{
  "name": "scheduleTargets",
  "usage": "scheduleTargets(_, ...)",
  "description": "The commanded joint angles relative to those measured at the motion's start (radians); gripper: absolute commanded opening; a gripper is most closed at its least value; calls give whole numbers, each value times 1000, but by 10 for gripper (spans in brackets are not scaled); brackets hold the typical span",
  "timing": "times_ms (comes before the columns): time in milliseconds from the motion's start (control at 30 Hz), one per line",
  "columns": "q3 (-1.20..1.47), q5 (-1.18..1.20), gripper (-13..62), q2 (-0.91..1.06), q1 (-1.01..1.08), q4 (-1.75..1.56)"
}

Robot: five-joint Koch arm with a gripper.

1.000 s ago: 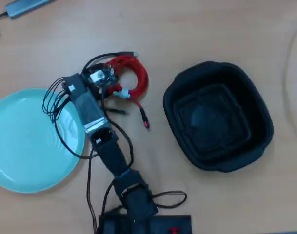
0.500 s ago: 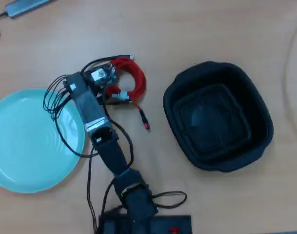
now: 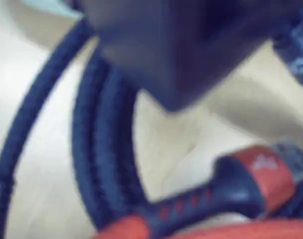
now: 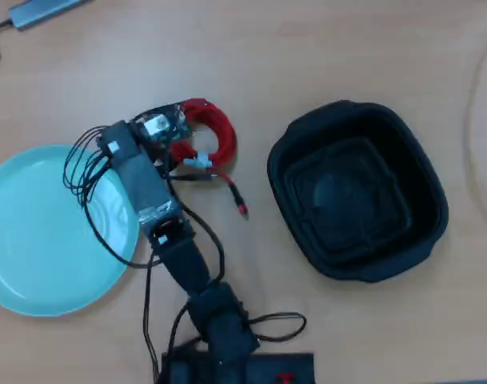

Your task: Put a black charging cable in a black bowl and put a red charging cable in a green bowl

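Observation:
In the overhead view my gripper (image 4: pixel 169 128) sits over the left side of the red charging cable (image 4: pixel 219 132), a coil with a white tie and a plug trailing to the lower right. The gripper head covers its own jaws. The black charging cable (image 3: pixel 96 149) fills the blurred wrist view as dark cords right under a dark jaw part, with the red charging cable (image 3: pixel 241 231) along the bottom edge. From overhead the black cable is mostly hidden under the gripper. The green bowl (image 4: pixel 35 240) lies to the left. To the right stands the black bowl (image 4: pixel 419 240). Both are empty.
The arm's loose black wires (image 4: pixel 87 176) hang over the green bowl's right rim. Its base (image 4: pixel 235 364) is at the bottom middle. A grey device (image 4: pixel 43 10) lies at the top left corner, and a pale curved edge (image 4: pixel 475 104) shows at the far right.
The gripper has shifted a little to the left. The red coil and the black cable's loop slid left with it, and the black cable's silver tip still lies by the top of the red coil.

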Motion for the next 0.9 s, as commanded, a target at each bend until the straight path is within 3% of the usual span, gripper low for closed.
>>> scheduleTargets(0,-41,-103,-67,299,-8,52)
scheduleTargets(300,-57,-215,-67,546,-12,37)
scheduleTargets(867,-54,-232,-66,687,-127,-20)
